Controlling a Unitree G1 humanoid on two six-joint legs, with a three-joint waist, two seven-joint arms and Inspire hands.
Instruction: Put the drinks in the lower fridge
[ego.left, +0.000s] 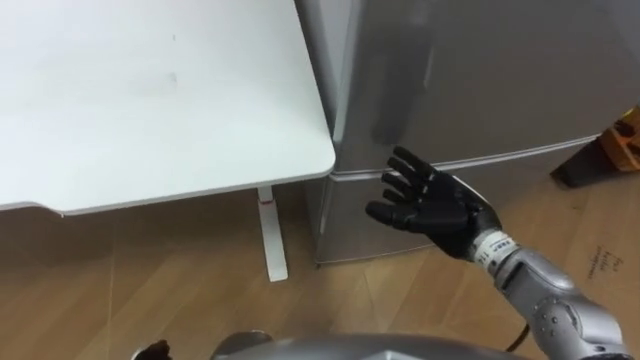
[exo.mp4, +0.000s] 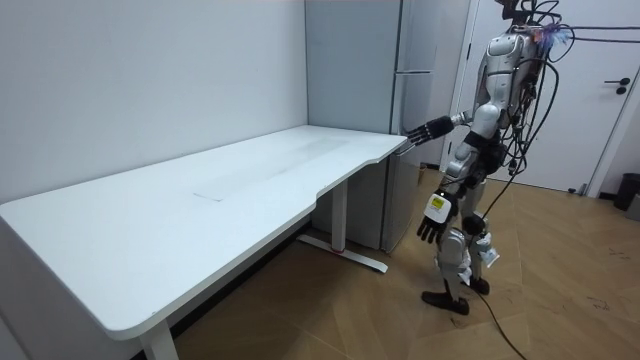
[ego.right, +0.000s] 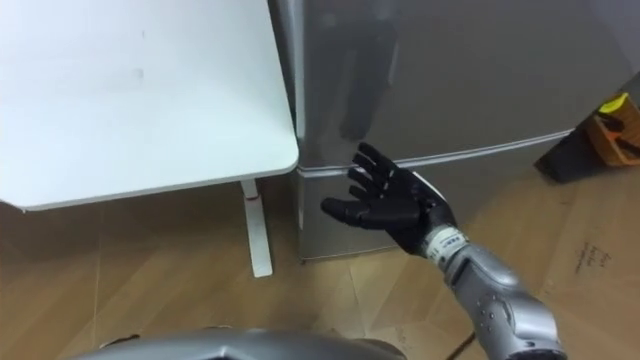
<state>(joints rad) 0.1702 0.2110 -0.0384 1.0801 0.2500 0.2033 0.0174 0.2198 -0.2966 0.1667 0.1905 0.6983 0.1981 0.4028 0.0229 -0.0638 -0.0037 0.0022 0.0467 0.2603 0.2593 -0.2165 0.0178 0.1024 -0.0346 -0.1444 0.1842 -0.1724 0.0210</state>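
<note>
Right robot hand (ego.left: 432, 208): fingers spread wide, held nothing
Left robot hand (exo.mp4: 428, 228): hung at the robot's side, fingers relaxed, empty
Fridge (ego.left: 480, 90): directly behind right robot hand, doors shut
Lower door (ego.left: 342, 220): beside its fingertips, contact unclear
Surface (ego.left: 150, 100): left of it, corner by the fridge

fridge (ego.left: 480, 80) | silver, upright | lower door (ego.left: 345, 225) shut | just beside white table (ego.left: 150, 100)

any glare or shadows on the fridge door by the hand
left eye view: the silver fridge door shows a dim dark vertical reflection above the open black right hand, no harsh glare; the white table top is evenly bright; room view: soft shadow on the wooden floor under the table
</note>
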